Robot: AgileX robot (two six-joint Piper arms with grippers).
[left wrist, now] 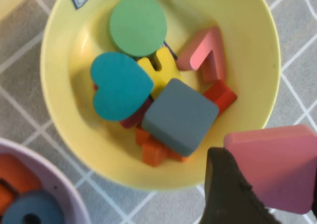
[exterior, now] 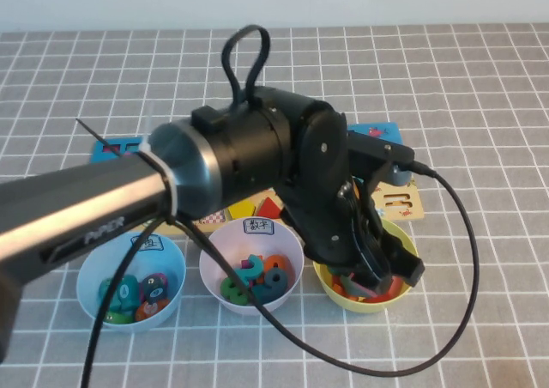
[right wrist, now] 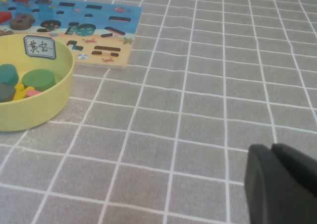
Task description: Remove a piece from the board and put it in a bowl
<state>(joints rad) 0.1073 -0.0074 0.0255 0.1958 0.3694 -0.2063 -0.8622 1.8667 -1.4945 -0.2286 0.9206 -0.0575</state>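
— What sat closest to the lens?

— My left arm (exterior: pixel 129 199), filling the high view from the left edge toward the middle. Its left gripper (left wrist: pixel 262 194) hung over the yellow-green bowl's (exterior: pixel 330 283) near rim, fingers clamped on the pink square piece (left wrist: pixel 277 167).

— So the piece was in the bowl?

— No, it was held above the rim, clear of the pile inside: a grey-blue square (left wrist: pixel 181 116), a teal heart (left wrist: pixel 118 85), a green disc (left wrist: pixel 137 25) and some red and orange bits.

— And the board?

— The board (exterior: pixel 403 201) lay behind the bowls, mostly hidden by my arm. The pale pink bowl (exterior: pixel 214 259) and the pale blue bowl (exterior: pixel 90 285) stood to the left of the yellow-green one.

— Your right gripper?

— My right gripper (right wrist: pixel 283 187) was low over the grey grid cloth (right wrist: pixel 208 85), well apart from the bowl. Its fingers were closed on nothing.
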